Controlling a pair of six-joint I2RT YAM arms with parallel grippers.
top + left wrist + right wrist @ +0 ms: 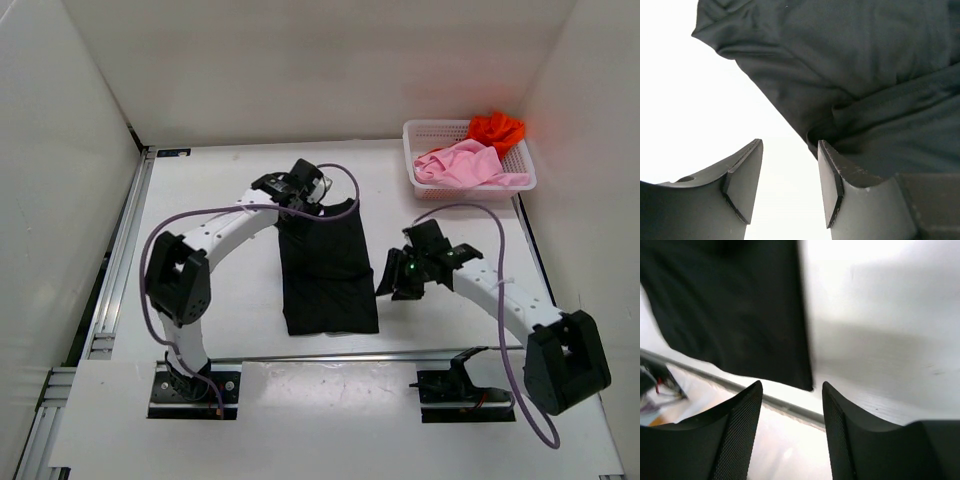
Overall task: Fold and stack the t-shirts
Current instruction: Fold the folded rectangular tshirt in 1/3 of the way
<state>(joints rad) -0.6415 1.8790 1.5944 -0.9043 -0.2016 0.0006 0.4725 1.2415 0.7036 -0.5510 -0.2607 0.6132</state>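
Observation:
The black t-shirt (327,268) lies folded into a long strip in the middle of the table. My left gripper (312,196) is open and empty at its far end; in the left wrist view the black cloth (855,75) lies just past the right finger (832,180). My right gripper (392,283) is open and empty just right of the shirt's right edge; the right wrist view shows the shirt's near corner (740,315) ahead of the fingers. The light pink t-shirt (462,165) and the orange-red t-shirt (496,128) lie crumpled in the basket.
The white mesh basket (415,150) stands at the far right corner. A metal rail (120,250) runs along the table's left side. White walls close in the back and sides. The arm bases sit at the near edge.

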